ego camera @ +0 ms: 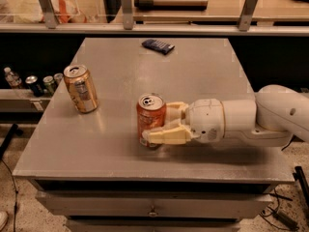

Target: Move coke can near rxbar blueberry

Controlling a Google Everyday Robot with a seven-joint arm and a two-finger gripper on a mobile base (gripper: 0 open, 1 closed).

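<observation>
The coke can (150, 116), red-orange with a silver top, stands upright on the grey table (203, 76) near the front middle. My gripper (161, 124) reaches in from the right and its cream fingers (166, 136) are closed around the can's lower body. The rxbar blueberry (158, 45), a flat dark navy wrapper, lies at the far edge of the table, well behind the can.
A gold can (80, 88) stands upright at the table's left side. Small bottles and cans (34, 83) sit on a low shelf to the left. A counter with a rail (154, 27) runs behind the table.
</observation>
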